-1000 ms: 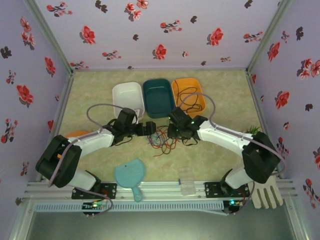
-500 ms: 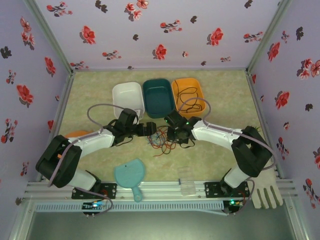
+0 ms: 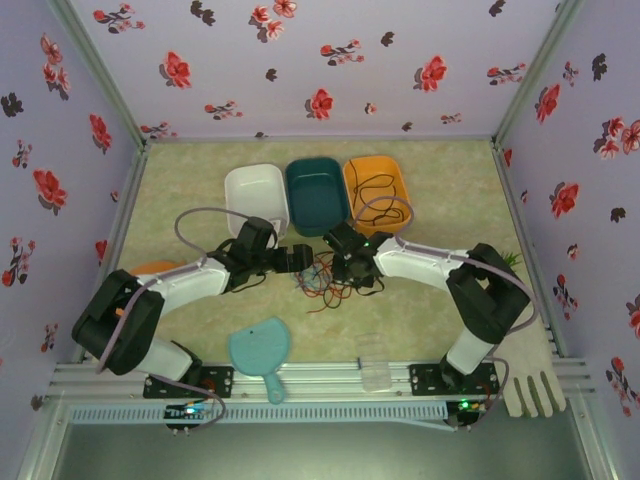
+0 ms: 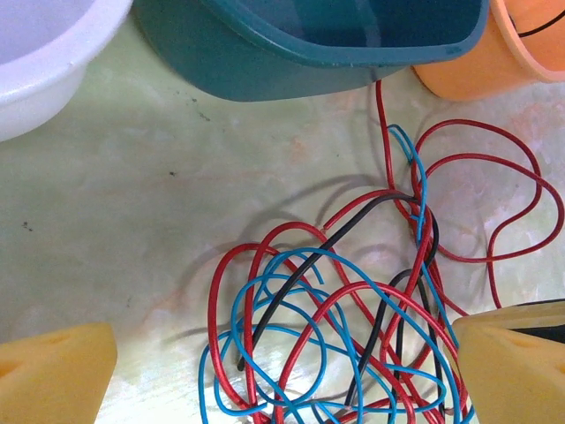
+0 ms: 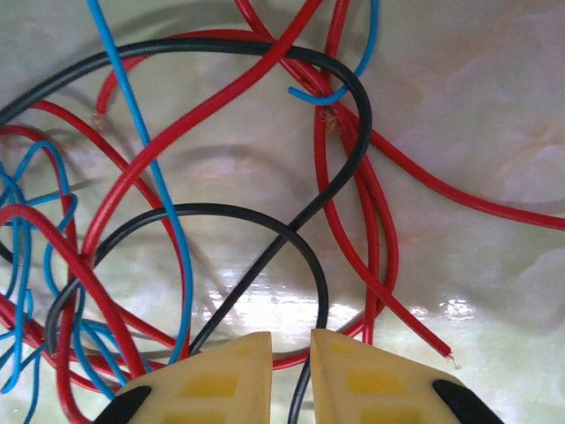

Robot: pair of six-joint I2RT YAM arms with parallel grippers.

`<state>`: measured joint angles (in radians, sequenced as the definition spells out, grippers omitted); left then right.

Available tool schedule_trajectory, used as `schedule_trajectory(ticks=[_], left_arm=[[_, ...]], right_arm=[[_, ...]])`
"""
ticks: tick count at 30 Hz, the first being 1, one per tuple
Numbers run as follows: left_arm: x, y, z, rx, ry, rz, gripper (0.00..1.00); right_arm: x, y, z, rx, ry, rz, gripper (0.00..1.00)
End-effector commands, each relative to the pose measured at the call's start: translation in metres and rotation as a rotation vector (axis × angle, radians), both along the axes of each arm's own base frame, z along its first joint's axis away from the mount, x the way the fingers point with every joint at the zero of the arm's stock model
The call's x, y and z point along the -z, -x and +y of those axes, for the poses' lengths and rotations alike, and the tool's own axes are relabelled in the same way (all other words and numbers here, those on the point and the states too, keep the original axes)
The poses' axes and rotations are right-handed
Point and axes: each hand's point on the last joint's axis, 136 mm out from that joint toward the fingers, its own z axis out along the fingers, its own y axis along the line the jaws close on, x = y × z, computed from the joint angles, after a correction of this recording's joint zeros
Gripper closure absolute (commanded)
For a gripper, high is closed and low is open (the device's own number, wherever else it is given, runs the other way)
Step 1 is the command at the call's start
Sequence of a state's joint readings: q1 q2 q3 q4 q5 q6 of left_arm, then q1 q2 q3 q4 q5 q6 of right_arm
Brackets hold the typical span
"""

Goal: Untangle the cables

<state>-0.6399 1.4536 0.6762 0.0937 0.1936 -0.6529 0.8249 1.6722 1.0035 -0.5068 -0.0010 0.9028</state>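
Observation:
The cables (image 3: 322, 280) lie as one loose tangle of red, blue and black wire on the table's middle, in front of the teal tub. My left gripper (image 3: 306, 258) hovers at the tangle's left edge, open wide; in its wrist view the tangle (image 4: 335, 318) spreads between the yellow fingertips (image 4: 53, 371) without touching them. My right gripper (image 3: 337, 264) is low over the right side of the tangle. Its jaws (image 5: 291, 371) are close together with a narrow gap, and a black cable (image 5: 320, 291) runs down through that gap, a little space showing on each side.
A white tub (image 3: 256, 195), teal tub (image 3: 317, 192) and orange tub (image 3: 377, 188) stand in a row behind the tangle; a black wire lies in the orange one. A light blue paddle (image 3: 260, 348) and a clear box (image 3: 375, 362) sit near the front edge.
My right arm has swung left and down onto the tangle, and its jaws have narrowed around the black cable. The left arm has stayed still and wide open.

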Motion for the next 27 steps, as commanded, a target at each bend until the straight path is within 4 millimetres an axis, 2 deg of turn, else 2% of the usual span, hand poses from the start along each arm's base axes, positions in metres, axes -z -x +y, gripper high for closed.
schedule_trajectory(ticks=[1, 18, 27], left_arm=[[0.004, 0.0, 0.0, -0.005, -0.01, 0.001, 0.0], [0.007, 0.0, -0.002, -0.005, -0.008, 0.004, 0.0], [0.008, 0.001, -0.003, -0.004, -0.008, 0.008, 0.0]], right_arm=[[0.001, 0.003, -0.005, 0.03, 0.037, 0.021, 0.78], [0.023, 0.01, -0.006, 0.031, 0.049, 0.076, 0.77], [0.029, 0.005, -0.005, 0.006, 0.089, 0.075, 0.78]])
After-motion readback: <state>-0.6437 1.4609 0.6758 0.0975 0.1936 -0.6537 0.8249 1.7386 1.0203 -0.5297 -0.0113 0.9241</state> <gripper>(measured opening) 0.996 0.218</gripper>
